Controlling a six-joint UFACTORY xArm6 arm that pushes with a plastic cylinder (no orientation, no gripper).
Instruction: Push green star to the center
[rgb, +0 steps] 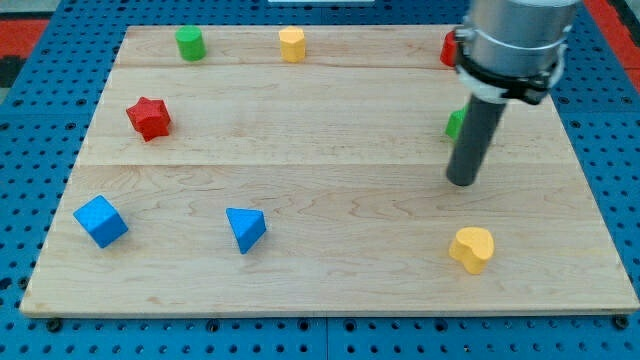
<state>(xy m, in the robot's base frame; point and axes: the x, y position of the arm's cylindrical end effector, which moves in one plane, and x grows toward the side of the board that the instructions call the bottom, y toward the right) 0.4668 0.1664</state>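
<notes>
Left of frame holds the red star (148, 118); the tabletop (330, 150) centre lies bare. At right, the green star (456, 124) peeks from behind my tip (462, 181), which carries nothing. It looks light, rigid, slide-prone; best pushed from its right flank.

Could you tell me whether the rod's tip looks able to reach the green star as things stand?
Probably yes: my tip sits just below the green star, which the rod partly hides, and nothing lies between them.

Eight blocks (190, 43) (291, 44) (449, 48) (148, 118) (455, 124) (100, 221) (245, 228) (472, 248); two of each colour
</notes>
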